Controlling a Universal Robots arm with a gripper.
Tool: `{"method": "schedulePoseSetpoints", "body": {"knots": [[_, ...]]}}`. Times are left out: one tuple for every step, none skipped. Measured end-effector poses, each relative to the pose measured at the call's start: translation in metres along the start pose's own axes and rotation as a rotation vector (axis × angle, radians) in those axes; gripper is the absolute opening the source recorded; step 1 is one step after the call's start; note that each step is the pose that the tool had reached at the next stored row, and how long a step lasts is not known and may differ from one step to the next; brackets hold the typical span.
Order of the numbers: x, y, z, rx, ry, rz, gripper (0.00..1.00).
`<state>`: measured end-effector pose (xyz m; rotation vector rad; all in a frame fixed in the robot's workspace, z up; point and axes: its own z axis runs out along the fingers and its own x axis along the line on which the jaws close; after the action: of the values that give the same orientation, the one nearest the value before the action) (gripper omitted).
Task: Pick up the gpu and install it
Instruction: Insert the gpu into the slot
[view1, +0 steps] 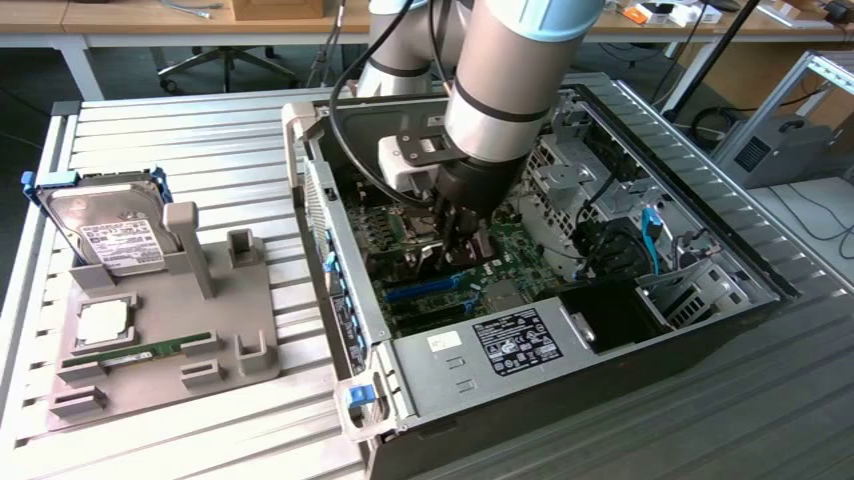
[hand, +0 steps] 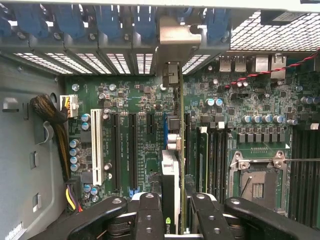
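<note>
My gripper (view1: 454, 232) reaches down into the open computer case (view1: 400, 385) and is shut on the gpu (view1: 463, 252). In the wrist view the gpu (hand: 172, 167) stands on edge between the two black fingers (hand: 148, 212). It runs up to its silvery bracket (hand: 175, 37), which sits at the row of blue-clipped slot covers. The card is lined up over the green motherboard (hand: 145, 100), along the blue expansion slot (hand: 165, 127) beside the dark slots. I cannot tell whether its lower edge is down in the slot.
Outside the case, at the exterior view's left, a grey fixture (view1: 174, 330) holds a blue-framed hard drive (view1: 114, 235), a green memory stick (view1: 140, 350) and a square chip (view1: 104, 322). Inside are a CPU socket (hand: 257, 182), a white slot (hand: 96, 147), a cable bundle (hand: 50, 112) and the power supply (view1: 514, 340).
</note>
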<state>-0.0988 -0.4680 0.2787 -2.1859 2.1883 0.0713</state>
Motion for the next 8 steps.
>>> {"method": "schedulePoseSetpoints", "body": {"knots": [[0.0000,0.0004,0.0000,0.0000,0.0000,0.000,0.27],[0.0000,0.0007,0.0001,0.0000,-0.0001,0.000,0.27],[0.0000,0.0008,0.0001,0.0000,-0.0001,0.000,0.27],[0.0000,0.0008,0.0001,0.0000,-0.0001,0.000,0.27],[0.0000,0.0008,0.0001,0.0000,-0.0001,0.000,0.27],[0.0000,0.0010,0.0002,0.0000,-0.0001,0.000,0.27],[0.0001,0.0011,0.0005,0.0001,-0.0002,0.000,0.27],[0.0001,0.0014,0.0010,0.0001,-0.0003,0.000,0.27]]}}
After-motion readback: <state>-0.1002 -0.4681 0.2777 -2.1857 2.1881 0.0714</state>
